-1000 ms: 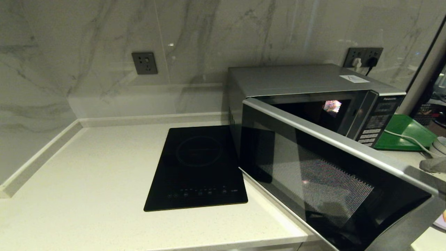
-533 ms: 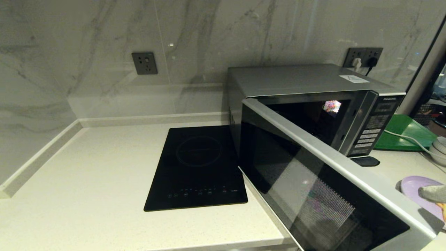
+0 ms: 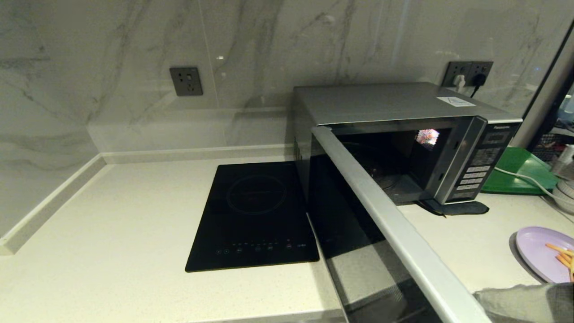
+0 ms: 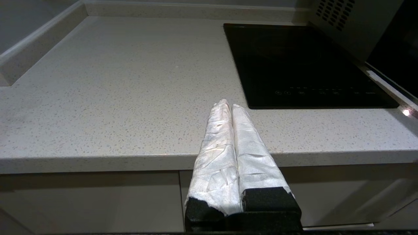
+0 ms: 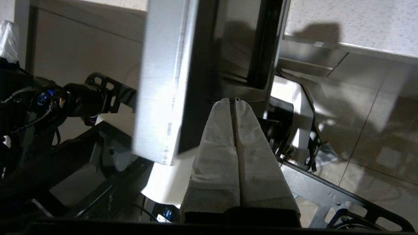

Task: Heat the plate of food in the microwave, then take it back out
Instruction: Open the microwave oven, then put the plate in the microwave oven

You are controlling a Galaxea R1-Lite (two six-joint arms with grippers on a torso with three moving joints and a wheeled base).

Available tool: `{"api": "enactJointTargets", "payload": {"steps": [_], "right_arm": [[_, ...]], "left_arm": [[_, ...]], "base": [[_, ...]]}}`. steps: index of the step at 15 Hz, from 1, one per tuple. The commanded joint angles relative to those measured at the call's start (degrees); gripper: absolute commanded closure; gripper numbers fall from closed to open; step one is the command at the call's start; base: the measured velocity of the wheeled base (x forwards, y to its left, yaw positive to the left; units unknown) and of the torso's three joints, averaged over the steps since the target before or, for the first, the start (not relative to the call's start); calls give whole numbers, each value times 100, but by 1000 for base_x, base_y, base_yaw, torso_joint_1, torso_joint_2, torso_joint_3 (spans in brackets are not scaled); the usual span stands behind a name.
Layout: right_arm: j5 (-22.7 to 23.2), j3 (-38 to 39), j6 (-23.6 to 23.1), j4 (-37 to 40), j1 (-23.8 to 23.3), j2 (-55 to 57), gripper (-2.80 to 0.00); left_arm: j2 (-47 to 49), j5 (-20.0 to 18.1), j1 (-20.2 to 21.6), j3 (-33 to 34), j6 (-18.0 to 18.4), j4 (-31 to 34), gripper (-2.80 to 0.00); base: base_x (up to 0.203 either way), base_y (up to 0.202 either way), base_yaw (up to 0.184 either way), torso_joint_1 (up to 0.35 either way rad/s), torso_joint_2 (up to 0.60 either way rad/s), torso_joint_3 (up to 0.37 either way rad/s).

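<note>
Boxy silver microwave (image 3: 403,121) with dark glass door (image 3: 358,233) standing on the pale speckled stone countertop (image 3: 112,224), against the grey-veined marble wall (image 3: 269,40). The door is swung wide open toward the viewer, its silver top edge running diagonally to the lower right of the head view; the dark cavity behind it holds no plate. The button panel (image 3: 475,172) faces front right.

The round, shallow, pale lilac plate of food (image 3: 538,251) lies on the countertop to the right of the microwave, well apart from the open door, with thin orange-yellow sticks near its right side.

Right gripper (image 5: 234,101): white-wrapped fingers pressed together, holding nothing, tips close to the free edge of the open door, above counter level; whether they touch the door cannot be told. In the head view, only part of the wrapped fingers shows at the lower right corner.

Left gripper (image 4: 227,106): white-wrapped fingers closed and empty, hovering at the front edge of the countertop, near the flat black induction hob (image 3: 255,215), which lies just left of the microwave.

A green tray (image 3: 520,172) and a white cable (image 3: 524,179) lie behind the plate
</note>
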Motion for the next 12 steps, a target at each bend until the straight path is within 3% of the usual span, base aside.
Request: {"api": "enactJointTargets", "payload": {"steps": [1, 4, 5, 7, 9, 10, 12], "right_arm": [[-6, -35, 22, 18, 120, 243, 0], [-107, -9, 57, 18, 104, 141, 0], [-343, 2, 61, 18, 80, 119, 0], [-1484, 121, 106, 18, -65, 145, 0], [-2971, 298, 553, 17, -496, 343, 0], [-3388, 338, 816, 21, -944, 468, 0], [-3756, 293, 1077, 17, -1979, 689, 0]], "left_arm": [[4, 3, 1, 0, -3, -2, 0], [4, 3, 1, 0, -3, -2, 0], [4, 3, 1, 0, -3, -2, 0], [4, 3, 1, 0, -3, -2, 0], [4, 3, 1, 0, -3, -2, 0], [4, 3, 1, 0, -3, -2, 0], [4, 3, 1, 0, -3, -2, 0]], "base": [[0, 0, 0, 0, 0, 0], [0, 0, 0, 0, 0, 0], [0, 0, 0, 0, 0, 0], [0, 0, 0, 0, 0, 0], [0, 0, 0, 0, 0, 0], [0, 0, 0, 0, 0, 0], [0, 0, 0, 0, 0, 0]]}}
